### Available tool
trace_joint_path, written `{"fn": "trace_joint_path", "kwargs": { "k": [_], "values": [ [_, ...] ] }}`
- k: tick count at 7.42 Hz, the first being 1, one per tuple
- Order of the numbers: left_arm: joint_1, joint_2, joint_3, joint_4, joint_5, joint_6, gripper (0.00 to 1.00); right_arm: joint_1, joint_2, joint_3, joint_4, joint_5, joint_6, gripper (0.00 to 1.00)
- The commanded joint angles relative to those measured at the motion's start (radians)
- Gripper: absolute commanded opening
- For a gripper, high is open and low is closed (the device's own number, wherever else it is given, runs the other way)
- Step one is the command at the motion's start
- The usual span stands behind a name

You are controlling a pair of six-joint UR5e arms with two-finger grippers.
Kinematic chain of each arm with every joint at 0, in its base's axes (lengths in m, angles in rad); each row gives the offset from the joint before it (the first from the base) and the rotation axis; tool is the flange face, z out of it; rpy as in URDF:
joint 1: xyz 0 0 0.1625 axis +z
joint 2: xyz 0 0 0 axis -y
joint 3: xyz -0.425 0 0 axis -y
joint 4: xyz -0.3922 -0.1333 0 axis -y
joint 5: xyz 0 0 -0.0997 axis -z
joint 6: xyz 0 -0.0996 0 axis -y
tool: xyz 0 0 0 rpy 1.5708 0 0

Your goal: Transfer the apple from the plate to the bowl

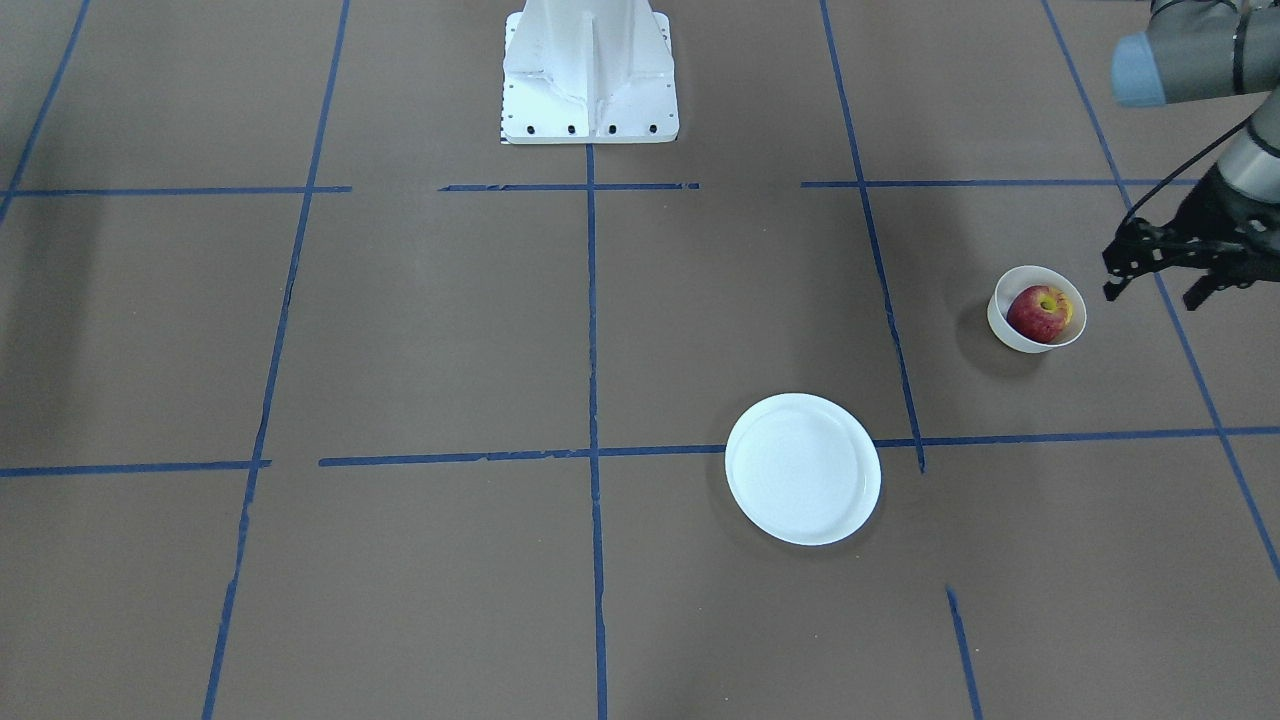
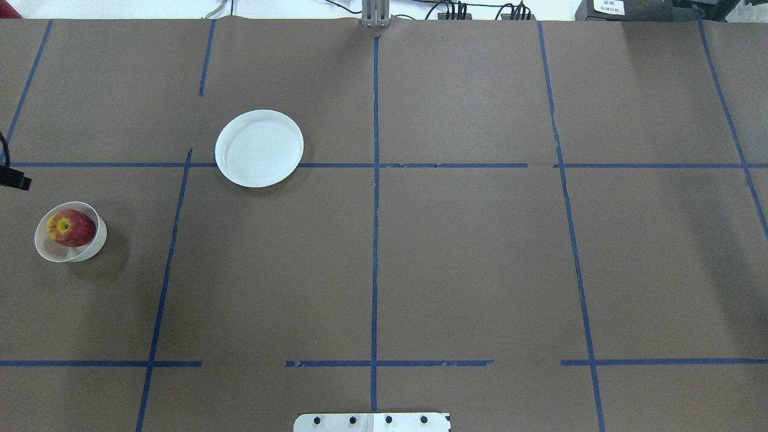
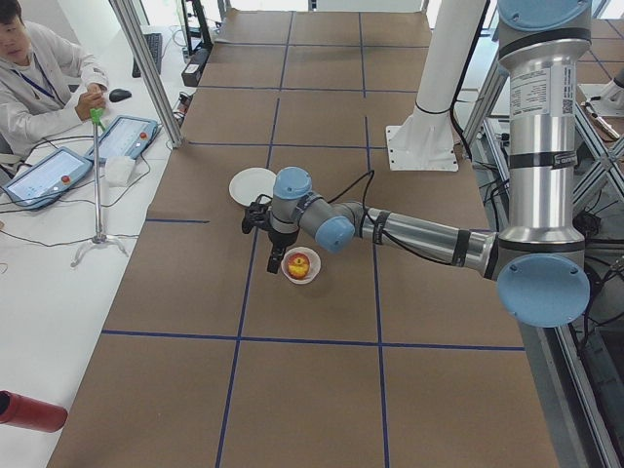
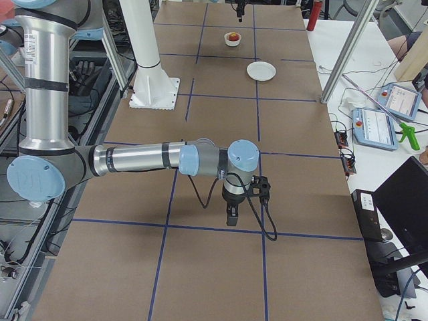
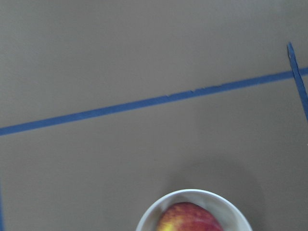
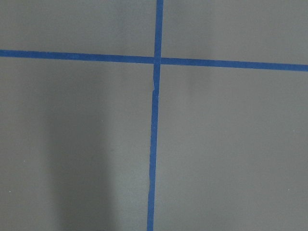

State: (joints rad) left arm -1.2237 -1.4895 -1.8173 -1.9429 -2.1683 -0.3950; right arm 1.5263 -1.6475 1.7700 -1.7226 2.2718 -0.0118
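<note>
The red apple (image 1: 1038, 312) with a yellow patch sits inside the small white bowl (image 1: 1004, 334). They also show in the overhead view, apple (image 2: 72, 228) in bowl (image 2: 55, 254), and at the bottom of the left wrist view, apple (image 5: 190, 219). The flat white plate (image 1: 803, 468) (image 2: 259, 148) lies bare nearer the table's middle. My left gripper (image 1: 1155, 293) hangs open and empty just beside the bowl, above the table. My right gripper (image 4: 231, 216) is far off at the other end, pointing down; it is open.
The robot's white base (image 1: 590, 70) stands at the middle of the robot's side of the table. Blue tape lines cross the brown table cover. An operator (image 3: 39, 73) sits at a side desk with tablets beyond the table's far edge.
</note>
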Motion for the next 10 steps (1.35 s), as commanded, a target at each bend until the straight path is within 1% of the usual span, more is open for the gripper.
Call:
{"fn": "trace_joint_path", "kwargs": {
  "k": [1, 2, 3, 6, 8, 9, 10],
  "values": [
    [-0.298, -0.011, 0.012, 0.242, -0.065, 0.405, 0.94, 0.000, 0.000, -0.001, 0.000, 0.000, 0.001, 1.00],
    [-0.398, -0.011, 0.083, 0.281, -0.144, 0.482, 0.98, 0.000, 0.000, 0.000, 0.000, 0.000, 0.001, 1.00],
    [-0.411, -0.003, 0.102, 0.336, -0.178, 0.492, 0.99, 0.000, 0.000, -0.001, 0.000, 0.000, 0.001, 1.00],
    [-0.415, 0.029, 0.102, 0.352, -0.182, 0.493, 0.99, 0.000, 0.000, 0.000, 0.000, 0.000, 0.001, 1.00],
    [-0.416, 0.089, 0.032, 0.340, -0.183, 0.495, 1.00, 0.000, 0.000, -0.001, 0.000, 0.000, 0.001, 1.00],
    [-0.416, 0.116, 0.018, 0.337, -0.206, 0.489, 1.00, 0.000, 0.000, 0.000, 0.000, 0.000, 0.001, 1.00],
    [-0.416, 0.120, 0.027, 0.338, -0.296, 0.484, 1.00, 0.000, 0.000, 0.000, 0.000, 0.000, 0.000, 1.00]
  ]
}}
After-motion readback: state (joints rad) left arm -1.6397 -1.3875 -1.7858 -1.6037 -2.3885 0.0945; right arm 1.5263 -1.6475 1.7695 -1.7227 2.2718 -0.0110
